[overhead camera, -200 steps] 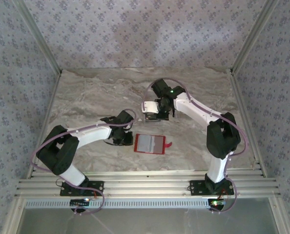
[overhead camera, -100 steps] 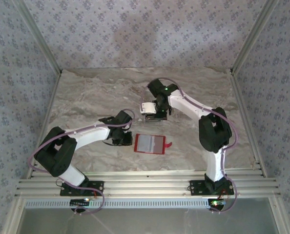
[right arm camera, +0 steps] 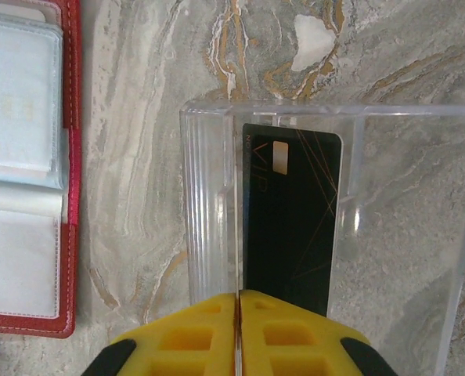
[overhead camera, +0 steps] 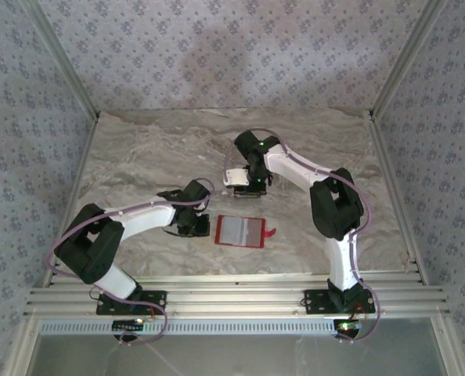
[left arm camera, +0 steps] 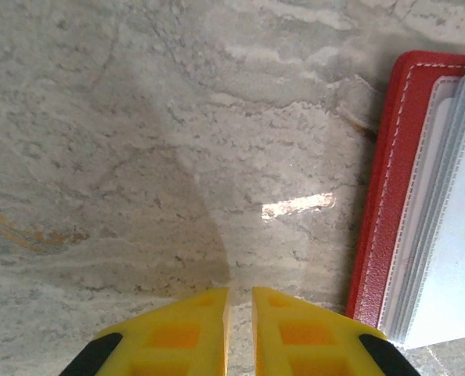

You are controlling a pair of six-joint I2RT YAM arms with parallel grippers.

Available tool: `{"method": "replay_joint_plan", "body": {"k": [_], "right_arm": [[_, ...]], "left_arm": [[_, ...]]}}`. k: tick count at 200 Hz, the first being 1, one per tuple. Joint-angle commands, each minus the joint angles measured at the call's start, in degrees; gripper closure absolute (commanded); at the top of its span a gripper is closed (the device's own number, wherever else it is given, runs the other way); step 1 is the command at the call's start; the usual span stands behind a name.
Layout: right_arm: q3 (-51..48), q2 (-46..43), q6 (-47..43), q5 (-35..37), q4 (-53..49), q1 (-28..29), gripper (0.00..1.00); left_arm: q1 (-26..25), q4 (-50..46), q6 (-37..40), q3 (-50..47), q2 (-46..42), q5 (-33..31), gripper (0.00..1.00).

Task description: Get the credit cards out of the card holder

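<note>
Right end effector [right arm camera: 239, 298], fingers close together with a thin card between them, hovers at the near edge of a clear plastic tray [right arm camera: 207, 204]. A black credit card [right arm camera: 291, 219] lies flat in the tray just ahead of its fingertips; the tray is likely where removed cards go. The open red card holder [right arm camera: 29, 309] lies on the table [right arm camera: 138, 157] to its left. Left end effector [left arm camera: 240, 296], fingers narrowly parted and empty, sits just left of the card holder, probably to steady it.
</note>
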Motion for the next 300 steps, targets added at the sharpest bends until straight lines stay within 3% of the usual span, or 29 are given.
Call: {"method": "replay_joint_plan", "body": {"k": [1,37,111,173,202,213,228,259,300], "right_arm": [[1.98,0.51,-2.87,-0.07,-1.53,0.18,0.85],[1.12,-2.53,-0.71,0.51,2.09,-0.12,0.76],[-6.88,-10.54,5.2,7.38,16.73,0.36,0.75],[-16.21,-20.77,39.36,8.03,25.19,3.19,0.75],[-22.84,-25.95,59.12,9.49,28.73,5.49,0.75],[-24.18,-27.1,68.93,11.81,28.07,5.6,0.79],[-24.78,-27.43,78.36,8.22,25.97,4.96,0.87],[-30.97,-28.38,91.99,1.13,28.51,6.24,0.89],[-37.29,-27.26,100.02,-7.73,34.18,8.35,0.89]], "left_arm": [[0.49,-0.17,0.61,0.68,-1.2,0.59,0.83],[0.69,-0.11,0.49,0.3,-1.63,0.64,0.83],[0.69,-0.33,0.66,1.52,-1.71,1.07,0.83],[0.66,3.73,-1.03,1.52,-1.23,5.25,0.86],[0.81,6.33,-2.37,1.75,0.02,8.28,0.87],[0.89,7.61,-2.97,1.7,0.72,9.39,0.87],[1.15,9.93,-4.2,1.29,1.47,11.76,0.88],[1.6,11.84,-5.4,1.78,2.89,14.36,0.89],[2.1,14.3,-7.33,0.97,4.35,15.97,0.91]]}}
